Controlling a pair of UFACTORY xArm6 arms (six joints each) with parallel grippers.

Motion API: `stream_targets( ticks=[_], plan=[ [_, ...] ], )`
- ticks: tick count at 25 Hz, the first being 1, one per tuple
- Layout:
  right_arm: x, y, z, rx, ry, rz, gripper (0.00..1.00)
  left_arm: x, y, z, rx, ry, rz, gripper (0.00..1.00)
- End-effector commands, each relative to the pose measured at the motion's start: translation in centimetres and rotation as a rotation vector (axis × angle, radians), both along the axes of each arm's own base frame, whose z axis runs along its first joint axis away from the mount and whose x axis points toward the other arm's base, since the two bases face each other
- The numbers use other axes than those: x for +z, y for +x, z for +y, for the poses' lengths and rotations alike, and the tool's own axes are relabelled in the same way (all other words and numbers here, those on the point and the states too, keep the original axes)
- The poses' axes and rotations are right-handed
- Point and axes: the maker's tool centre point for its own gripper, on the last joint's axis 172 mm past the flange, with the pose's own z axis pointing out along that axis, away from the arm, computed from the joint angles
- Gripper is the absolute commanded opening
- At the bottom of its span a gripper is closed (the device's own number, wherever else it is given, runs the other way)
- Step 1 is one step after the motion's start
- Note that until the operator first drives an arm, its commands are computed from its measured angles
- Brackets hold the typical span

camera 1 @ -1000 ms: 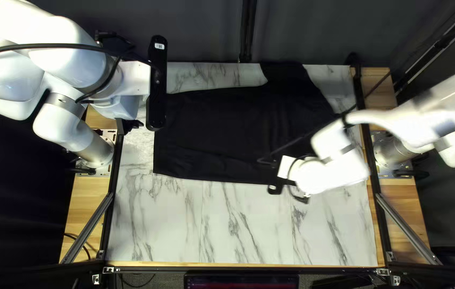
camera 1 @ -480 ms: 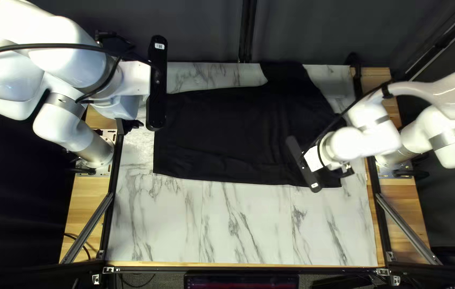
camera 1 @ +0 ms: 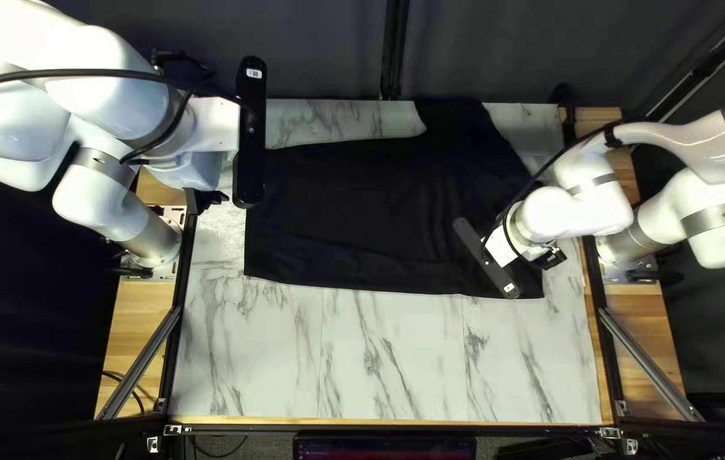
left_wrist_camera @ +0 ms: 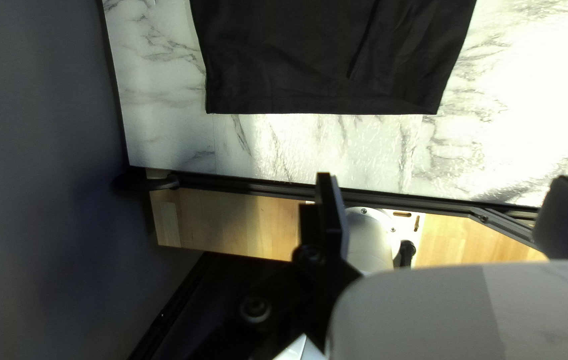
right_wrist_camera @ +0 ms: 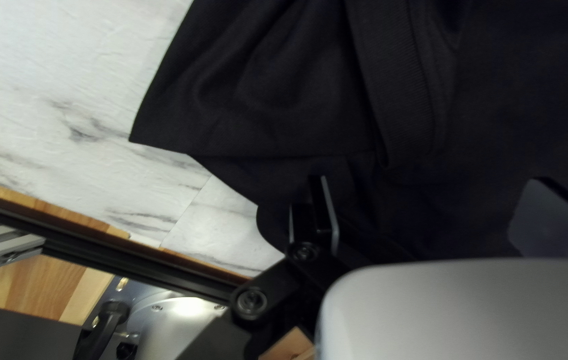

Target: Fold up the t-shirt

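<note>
A black t-shirt [camera 1: 354,213] lies spread on the marble-patterned table, one part of it reaching the far edge. My left gripper [camera 1: 212,200] is held up beside the shirt's left end. Over the shirt's right end, at the near corner, is my right gripper [camera 1: 552,258], partly hidden by its arm. In the left wrist view the left gripper [left_wrist_camera: 447,207] stands open and empty, with the shirt's straight hem [left_wrist_camera: 324,107] ahead of it. The right wrist view has the right gripper [right_wrist_camera: 439,210] open above the cloth [right_wrist_camera: 264,87]; a ribbed band [right_wrist_camera: 404,80] shows ahead.
The marble table top [camera 1: 388,366] is bare along its near side. Black frame rails [camera 1: 177,324] and wooden strips [camera 1: 137,341] edge it at both sides. A dark curtain [camera 1: 311,51] hangs behind the far edge.
My right arm has swung from over the shirt's near edge toward the right and turned its gripper, uncovering the near right corner. The left arm and the shirt look unmoved.
</note>
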Motion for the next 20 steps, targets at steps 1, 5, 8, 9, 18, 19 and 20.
stream_targets(
  ticks=[1, 5, 8, 9, 18, 19, 20],
  plan=[
    [-0.5, 0.3, -0.4, 0.021, 0.001, -0.028, 1.0, 0.0, 0.0, 0.0, 0.0, 0.0, 0.0, 1.0],
    [-1.2, 0.3, -1.0, 0.036, 0.001, -0.036, 1.0, 0.0, 0.0, 0.0, 0.0, 0.0, 0.0, 1.0],
    [-1.6, 0.2, -1.0, 0.052, 0.003, -0.034, 0.94, 0.0, 0.0, 0.0, 0.0, 0.0, 0.0, 1.0],
    [-1.7, 0.2, -1.0, 0.056, 0.004, -0.033, 0.88, 0.0, 0.0, 0.0, 0.0, 0.0, 0.0, 1.0],
    [-2.3, 0.2, -1.1, 0.087, 0.009, -0.015, 0.0, 0.0, 0.0, 0.0, 0.0, 0.0, 0.0, 1.0],
    [-2.2, 0.2, -1.1, 0.087, 0.008, -0.014, 0.0, 0.0, 0.0, 0.0, 0.0, 0.0, 0.0, 1.0],
    [-2.1, 0.2, -1.1, 0.088, 0.007, -0.014, 0.0, 0.0, 0.0, 0.0, 0.0, 0.0, 0.0, 1.0]
  ],
)
